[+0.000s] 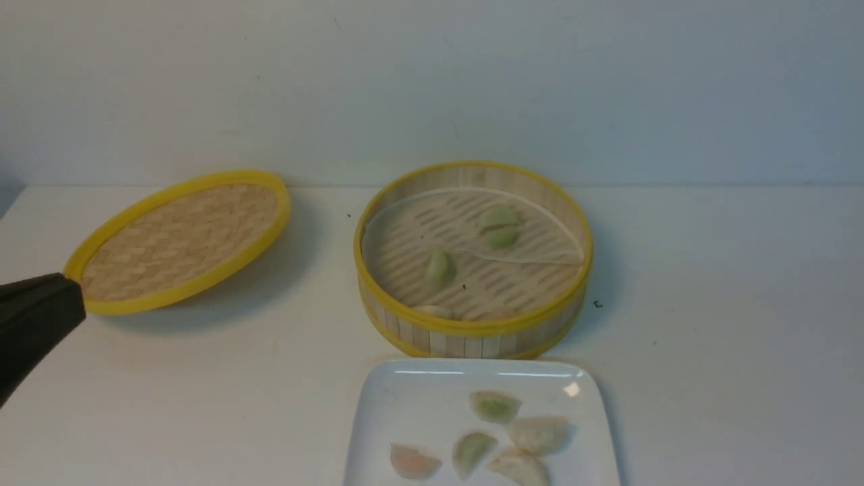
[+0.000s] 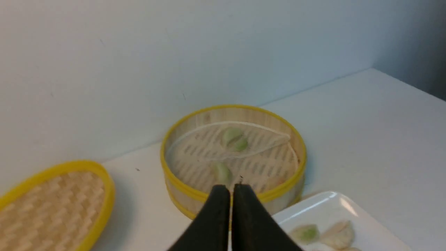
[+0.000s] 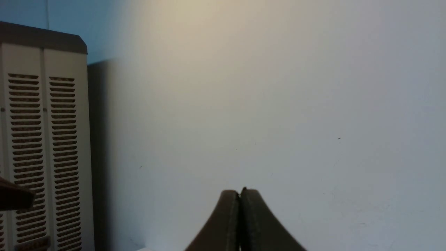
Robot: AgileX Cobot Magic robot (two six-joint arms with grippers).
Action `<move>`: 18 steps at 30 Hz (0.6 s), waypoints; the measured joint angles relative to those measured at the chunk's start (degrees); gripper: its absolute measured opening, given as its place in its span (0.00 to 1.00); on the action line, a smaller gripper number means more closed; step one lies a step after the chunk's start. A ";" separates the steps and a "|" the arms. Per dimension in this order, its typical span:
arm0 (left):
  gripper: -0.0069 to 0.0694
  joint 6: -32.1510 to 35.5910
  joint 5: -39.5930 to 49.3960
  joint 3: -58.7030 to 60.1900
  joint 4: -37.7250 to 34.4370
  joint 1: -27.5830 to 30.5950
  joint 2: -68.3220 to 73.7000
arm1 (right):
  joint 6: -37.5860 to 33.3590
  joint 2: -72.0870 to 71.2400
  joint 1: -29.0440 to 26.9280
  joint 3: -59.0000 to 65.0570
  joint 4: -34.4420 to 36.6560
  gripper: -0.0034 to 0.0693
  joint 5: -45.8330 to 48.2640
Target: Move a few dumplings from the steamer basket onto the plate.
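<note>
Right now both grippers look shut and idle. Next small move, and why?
Probably open the left gripper and ease it toward the steamer basket. It's shut on nothing, and the basket holds dumplings such as the green one. The plate already holds five, so stopping is also defensible. The right gripper faces only wall and a white louvered cabinet.

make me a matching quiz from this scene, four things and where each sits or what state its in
Things:
1. lid
2. basket
3. plate
4. left end effector

Places or states:
A. nearest the camera in the front view, holding five dumplings
B. shut, holding nothing
C. middle of the table, a few dumplings inside
D. left of the basket, tilted

Pairs: 1-D, 2-C, 3-A, 4-B
</note>
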 joint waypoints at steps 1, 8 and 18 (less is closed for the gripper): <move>0.08 2.83 -2.44 2.54 -1.50 2.27 -2.24 | 0.00 0.00 0.00 0.00 0.00 0.03 0.00; 0.08 12.81 -13.09 24.05 -9.30 20.59 -18.43 | 0.00 0.00 0.00 0.00 0.00 0.03 0.00; 0.08 12.98 -12.74 37.18 -9.46 25.14 -23.32 | 0.00 0.00 0.00 0.00 -0.02 0.03 -0.24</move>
